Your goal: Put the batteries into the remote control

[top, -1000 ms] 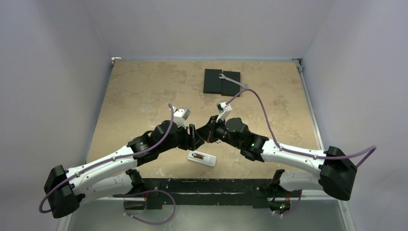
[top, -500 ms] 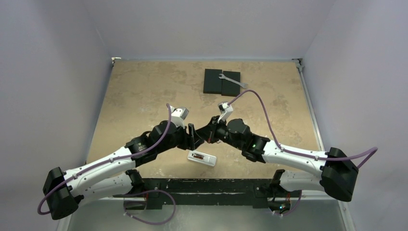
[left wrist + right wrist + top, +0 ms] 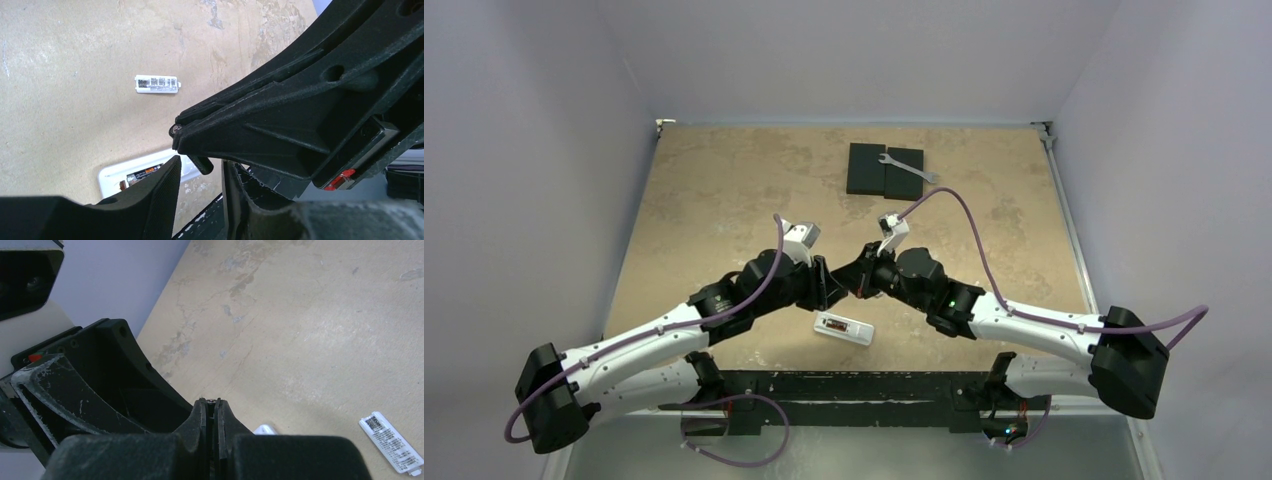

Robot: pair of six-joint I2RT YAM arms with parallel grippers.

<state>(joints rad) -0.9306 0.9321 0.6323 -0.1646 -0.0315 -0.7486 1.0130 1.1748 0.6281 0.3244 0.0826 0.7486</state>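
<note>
L tool (image 3: 201,172) jaws narrower; remote (image 3: 112,176) w/ one battery (image 3: 145,174) inside

The white remote control (image 3: 843,328) is laid back-up near the battery cover (image 3: 156,83), one battery (image 3: 145,175) seated inside; the second battery (image 3: 201,165) is held aloft.

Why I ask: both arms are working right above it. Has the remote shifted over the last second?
No. The remote keeps the same spot and angle just beyond the black rail.
</note>
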